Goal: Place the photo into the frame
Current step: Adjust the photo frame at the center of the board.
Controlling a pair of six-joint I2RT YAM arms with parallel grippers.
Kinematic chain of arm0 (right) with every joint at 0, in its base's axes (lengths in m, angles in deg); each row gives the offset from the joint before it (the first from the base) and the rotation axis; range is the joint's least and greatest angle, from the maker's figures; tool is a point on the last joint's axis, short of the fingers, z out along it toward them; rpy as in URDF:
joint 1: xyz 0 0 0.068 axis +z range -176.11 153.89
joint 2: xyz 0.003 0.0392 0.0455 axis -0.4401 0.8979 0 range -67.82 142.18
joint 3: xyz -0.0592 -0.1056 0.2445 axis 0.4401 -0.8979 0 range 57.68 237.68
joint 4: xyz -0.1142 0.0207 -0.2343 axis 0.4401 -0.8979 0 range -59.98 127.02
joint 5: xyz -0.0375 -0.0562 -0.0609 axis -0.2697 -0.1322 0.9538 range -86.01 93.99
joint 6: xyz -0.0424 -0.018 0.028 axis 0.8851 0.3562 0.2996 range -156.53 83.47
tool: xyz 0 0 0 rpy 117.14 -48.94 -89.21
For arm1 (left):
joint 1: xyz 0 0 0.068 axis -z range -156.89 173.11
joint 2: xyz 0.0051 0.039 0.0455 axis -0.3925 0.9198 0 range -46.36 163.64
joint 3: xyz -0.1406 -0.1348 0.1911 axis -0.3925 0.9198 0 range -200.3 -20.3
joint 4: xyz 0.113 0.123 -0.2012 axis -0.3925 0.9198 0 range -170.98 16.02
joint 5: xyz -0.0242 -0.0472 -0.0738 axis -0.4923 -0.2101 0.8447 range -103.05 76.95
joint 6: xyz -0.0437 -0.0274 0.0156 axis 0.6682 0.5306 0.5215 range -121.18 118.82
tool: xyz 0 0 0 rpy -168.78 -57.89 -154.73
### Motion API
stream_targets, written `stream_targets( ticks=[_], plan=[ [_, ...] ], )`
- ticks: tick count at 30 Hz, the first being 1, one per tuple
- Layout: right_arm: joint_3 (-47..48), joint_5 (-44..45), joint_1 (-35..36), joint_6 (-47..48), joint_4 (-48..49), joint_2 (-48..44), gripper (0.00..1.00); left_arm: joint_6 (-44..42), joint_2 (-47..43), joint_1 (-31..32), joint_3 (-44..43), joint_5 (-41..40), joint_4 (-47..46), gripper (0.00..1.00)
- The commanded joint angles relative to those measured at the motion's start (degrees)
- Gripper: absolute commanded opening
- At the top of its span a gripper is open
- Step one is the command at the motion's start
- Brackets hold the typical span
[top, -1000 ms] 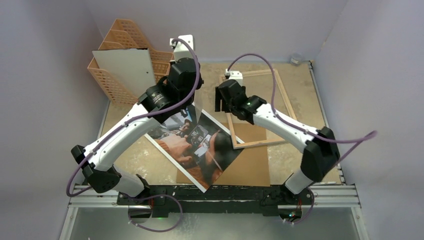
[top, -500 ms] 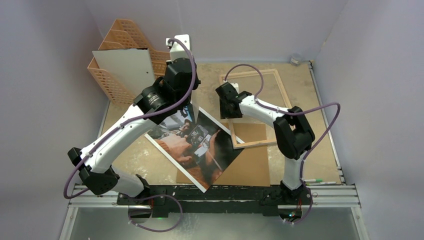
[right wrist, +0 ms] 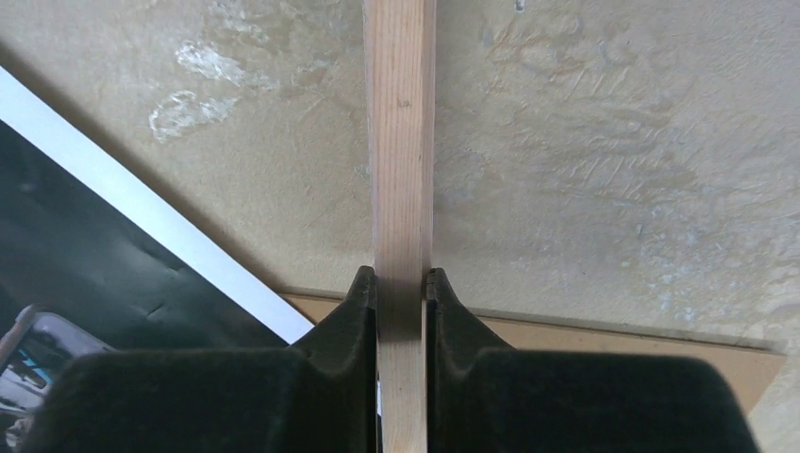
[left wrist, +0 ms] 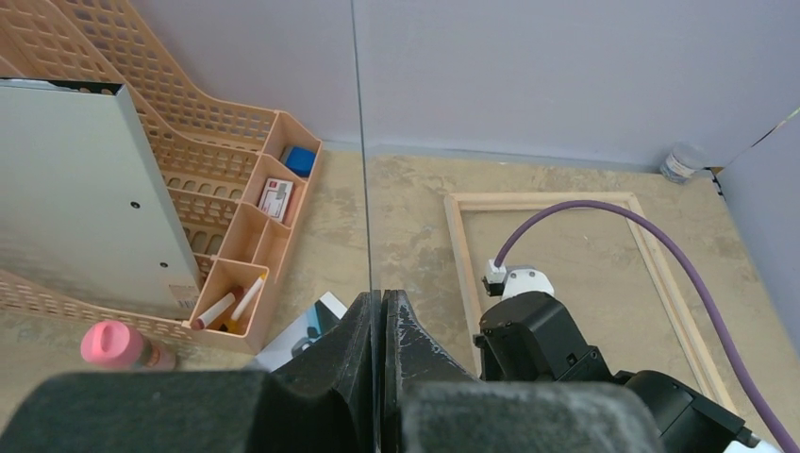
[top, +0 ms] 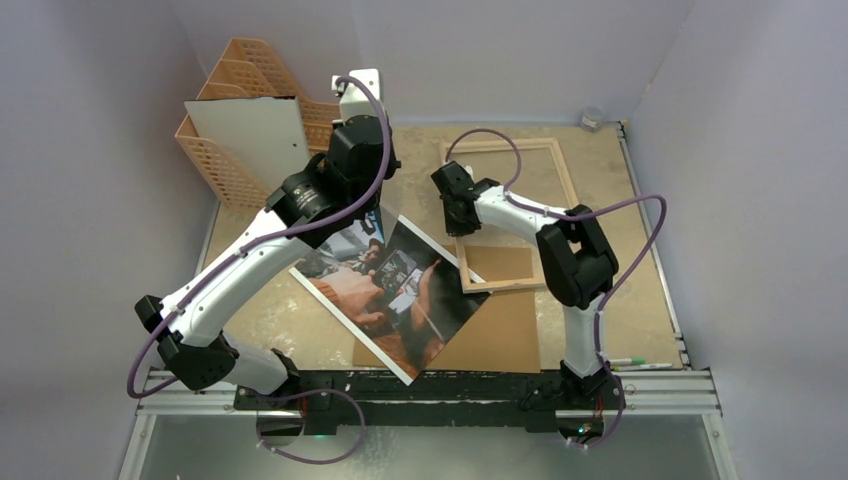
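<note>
The frame [top: 500,146] lies flat at the back right of the table, its light wood rim up. My right gripper [top: 462,222] is shut on the frame's left rail [right wrist: 400,142], one finger pressed to each side of the wood. The photo [top: 390,290] lies face up in the middle, dark with orange-tan arms, and its white border [right wrist: 189,241] shows beside the rail. My left gripper [left wrist: 382,294] hangs over the photo's far corner, shut on a thin clear sheet [left wrist: 361,142] seen edge-on and standing upright.
A brown fibreboard sheet [top: 500,330] lies under the photo and the frame's near corner. A peach lattice organiser [top: 235,110] with a pale board [top: 255,140] stands back left, a pink-capped bottle [left wrist: 113,344] before it. A small jar [top: 592,118] sits back right.
The right arm folded in, brought its gripper down over the frame's left rail, and the jaws closed on it. The left arm shifted slightly and kept its grip.
</note>
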Motion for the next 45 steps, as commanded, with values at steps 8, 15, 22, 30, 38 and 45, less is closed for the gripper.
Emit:
stream_targets(
  ticks=[8,15,22,30,38,45],
  plan=[
    [12.88,-3.42,1.91,-5.17,-5.67,0.23,0.05,-3.12,-3.15,-0.6,-1.06,-2.31,-1.8,0.0],
    [14.9,-8.51,4.14,-14.38,-2.71,2.07,0.08,-3.32,-3.74,-0.64,-0.98,-3.77,-1.34,0.0],
    [18.79,-14.34,4.76,-20.79,0.26,5.49,0.2,-2.44,-3.67,-0.73,-1.06,-3.59,-0.76,0.0],
    [18.72,-16.16,3.46,-18.97,5.58,0.9,0.65,-0.98,-3.15,-0.73,-2.12,-1.48,-0.01,0.0],
    [4.17,-19.65,-7.12,-13.82,19.19,-15.96,0.87,-3.5,-3.44,-0.74,-2.69,7.55,-4.32,0.0],
    [-4.9,-26.96,-16.81,-15.45,37.28,-33.29,0.99,-6.02,-3.36,-0.73,-4.56,21.71,-11.8,0.0]
  ],
)
